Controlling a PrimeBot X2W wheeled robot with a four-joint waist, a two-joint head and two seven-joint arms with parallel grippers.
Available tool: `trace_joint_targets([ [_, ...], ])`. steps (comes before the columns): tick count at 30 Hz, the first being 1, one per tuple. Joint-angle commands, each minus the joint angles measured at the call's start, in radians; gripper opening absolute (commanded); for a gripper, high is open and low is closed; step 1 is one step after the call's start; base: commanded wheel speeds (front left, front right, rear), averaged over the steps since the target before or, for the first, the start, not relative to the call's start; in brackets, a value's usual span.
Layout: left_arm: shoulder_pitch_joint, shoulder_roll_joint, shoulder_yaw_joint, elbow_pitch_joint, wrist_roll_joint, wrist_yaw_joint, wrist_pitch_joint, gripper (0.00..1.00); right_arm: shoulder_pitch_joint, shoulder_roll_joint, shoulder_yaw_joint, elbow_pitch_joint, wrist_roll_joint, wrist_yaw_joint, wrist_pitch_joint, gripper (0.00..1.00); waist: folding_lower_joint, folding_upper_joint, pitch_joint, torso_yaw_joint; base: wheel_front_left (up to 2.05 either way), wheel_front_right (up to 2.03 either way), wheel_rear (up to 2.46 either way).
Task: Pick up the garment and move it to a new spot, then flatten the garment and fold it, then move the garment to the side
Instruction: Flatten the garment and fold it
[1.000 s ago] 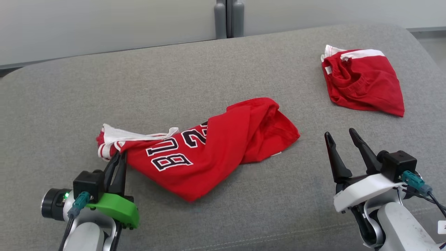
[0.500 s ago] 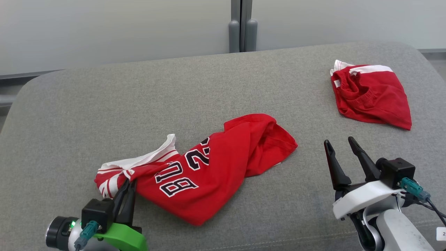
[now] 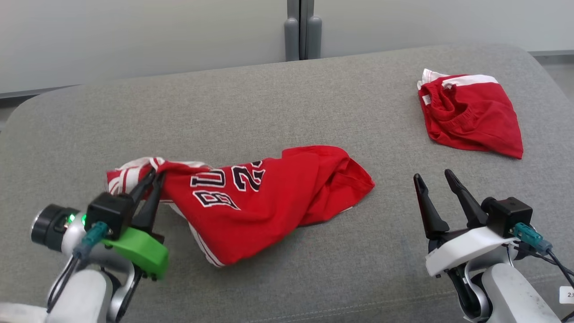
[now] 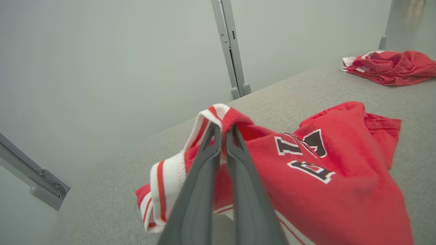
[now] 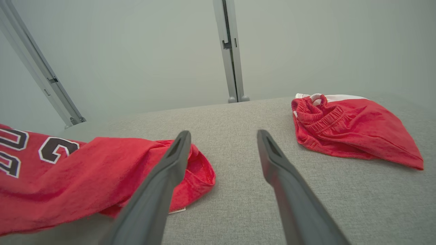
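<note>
Within left claw [image 3: 154, 174], garment [image 3: 269, 190] edge

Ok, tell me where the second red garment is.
The second red garment lies far right on the grey surface in the head view, beyond the right gripper, apart from the jersey.

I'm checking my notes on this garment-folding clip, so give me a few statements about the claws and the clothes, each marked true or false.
1. The left claw is shut on the striped trim of the jersey. True.
2. The right claw grips the jersey's other end. False: it is open, apart from the jersey, and holds nothing.
3. The jersey lies flat and neatly folded. False: it is bunched up and unfolded.
4. A second red garment lies towards the far right of the grey surface, apart from the jersey. True.
</note>
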Motion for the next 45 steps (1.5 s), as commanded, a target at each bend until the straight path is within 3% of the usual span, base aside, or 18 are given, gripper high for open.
trace_joint_targets([
  [1, -0.037, 0.004, -0.007, 0.011, -0.022, -0.011, 0.012, 0.00, -0.015, 0.002, 0.001, 0.002, 0.005, 0.000, -0.003, 1.00, 0.0000, 0.0000, 0.015, -0.016, 0.00, 0.00, 0.00],
  [5, -0.141, 0.052, -0.052, 0.085, -0.064, -0.030, 0.040, 0.00, -0.034, 0.004, 0.007, 0.006, 0.006, 0.000, -0.003, 1.00, 0.0000, 0.0000, 0.042, -0.047, 0.00, 0.00, 0.00],
  [14, -0.357, 0.128, -0.216, 0.323, -0.298, -0.034, 0.023, 0.00, -0.079, 0.012, 0.013, 0.009, 0.006, 0.000, -0.003, 1.00, 0.0000, 0.0000, 0.114, -0.123, 0.00, 0.00, 0.00],
  [17, -0.402, 0.150, -0.262, 0.379, -0.305, -0.034, 0.007, 0.00, -0.086, 0.015, 0.014, 0.010, 0.002, 0.000, -0.003, 1.00, 0.0000, 0.0000, 0.128, -0.140, 0.00, 0.00, 0.00],
  [25, -0.537, 0.138, -0.388, 0.560, -0.399, -0.035, -0.096, 0.00, -0.112, 0.020, 0.019, 0.013, 0.001, 0.000, -0.003, 1.00, 0.0000, 0.0000, 0.165, -0.183, 0.00, 0.00, 0.00],
  [33, -0.632, 0.108, -0.454, 0.737, -0.462, -0.035, -0.205, 0.00, -0.143, 0.024, 0.040, 0.017, -0.001, 0.000, -0.003, 1.00, 0.0000, 0.0000, 0.197, -0.226, 0.00, 0.00, 0.00],
  [34, -0.639, 0.100, -0.464, 0.753, -0.465, -0.035, -0.212, 0.27, -0.143, 0.023, 0.040, 0.018, -0.001, 0.000, -0.003, 1.00, 0.0000, 0.0000, 0.200, -0.229, 0.00, 0.00, 0.00],
  [36, -0.651, 0.093, -0.483, 0.781, -0.470, -0.035, -0.226, 1.00, -0.144, 0.022, 0.037, 0.017, -0.002, 0.000, -0.003, 1.00, 0.0000, 0.0000, 0.204, -0.231, 0.00, 0.00, 0.00],
  [42, -0.667, 0.087, -0.515, 0.816, -0.479, -0.035, -0.245, 1.00, -0.135, 0.022, 0.021, 0.018, -0.007, 0.000, -0.003, 1.00, 0.0000, 0.0000, 0.201, -0.212, 0.00, 0.00, 0.00],
  [45, -0.667, 0.091, -0.482, 0.783, -0.459, -0.035, -0.247, 1.00, -0.130, 0.024, 0.022, 0.021, -0.008, 0.000, -0.003, 1.00, 0.0000, 0.0000, 0.189, -0.188, 0.00, 0.00, 0.00],
])
